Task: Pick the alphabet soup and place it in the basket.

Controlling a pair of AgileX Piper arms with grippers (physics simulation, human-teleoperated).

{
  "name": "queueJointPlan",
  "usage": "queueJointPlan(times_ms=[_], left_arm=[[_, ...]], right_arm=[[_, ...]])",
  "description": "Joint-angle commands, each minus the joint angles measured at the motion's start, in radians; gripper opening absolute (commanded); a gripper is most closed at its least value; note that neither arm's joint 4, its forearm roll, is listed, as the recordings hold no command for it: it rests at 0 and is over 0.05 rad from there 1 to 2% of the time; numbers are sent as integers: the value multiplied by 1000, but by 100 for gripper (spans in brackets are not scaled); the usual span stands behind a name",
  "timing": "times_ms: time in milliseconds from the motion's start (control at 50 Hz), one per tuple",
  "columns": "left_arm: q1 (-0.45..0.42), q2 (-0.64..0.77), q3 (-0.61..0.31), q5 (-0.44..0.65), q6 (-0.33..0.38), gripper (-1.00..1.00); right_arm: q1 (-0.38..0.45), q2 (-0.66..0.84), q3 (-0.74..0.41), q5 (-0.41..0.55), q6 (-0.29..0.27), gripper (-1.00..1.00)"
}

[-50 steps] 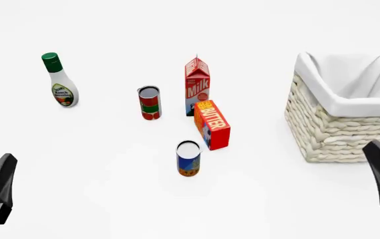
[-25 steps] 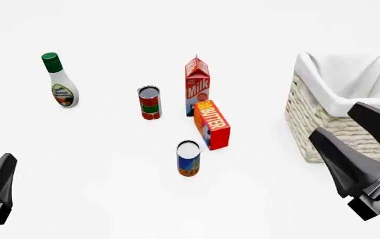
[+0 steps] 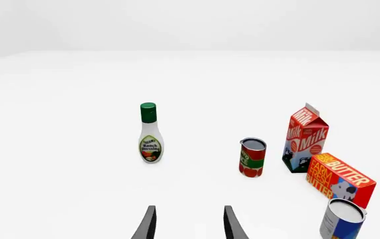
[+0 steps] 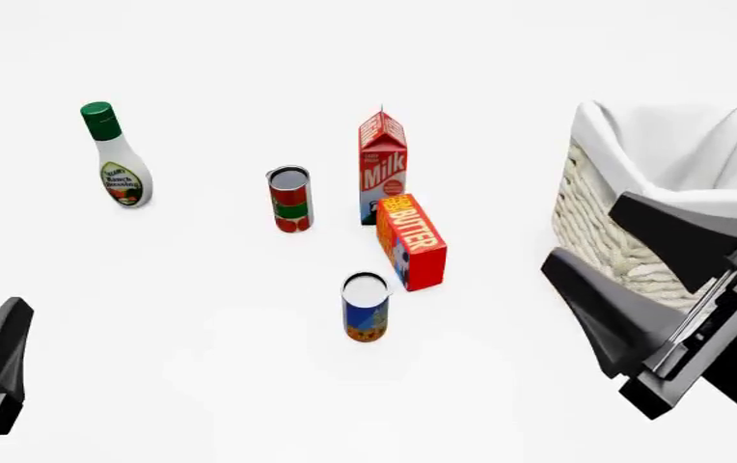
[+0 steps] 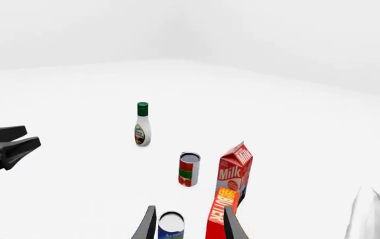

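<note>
The alphabet soup [image 4: 365,307] is a small can with a blue label and an orange-brown base, standing upright near the table's middle, just in front of the butter box. It also shows in the left wrist view [image 3: 342,219] and the right wrist view [image 5: 170,225]. The basket [image 4: 596,208], cream wicker with a white lining, stands at the right. My right gripper [image 4: 584,230] hovers open in front of the basket's left wall, to the right of the can and apart from it. At the lower left, my left gripper [image 4: 9,323] stays low and open [image 3: 189,208], holding nothing.
A ranch dressing bottle [image 4: 117,159] stands far left. A red-and-green can [image 4: 288,199], a milk carton [image 4: 383,167] and a butter box [image 4: 411,240] cluster behind the soup can. The butter box is closest, just behind and to the right of it.
My right gripper has risen from the lower right corner and swung left, now in front of the basket with both fingers showing. The left arm and all objects have stayed put.
</note>
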Motion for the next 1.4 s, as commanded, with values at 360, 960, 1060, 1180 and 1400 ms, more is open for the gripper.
queueJointPlan(times_ms=[360,960,1060,1180,1400], left_arm=[[0,0,0,0,0,100],[0,0,0,0,0,100],[0,0,0,0,0,100],[0,0,0,0,0,100],[0,0,0,0,0,100]], right_arm=[[44,158,-5,-134,6,100],[50,383,-24,-295,22,100],[52,418,-32,-318,25,100],[58,487,-40,-365,32,100],[63,585,-56,-425,41,100]])
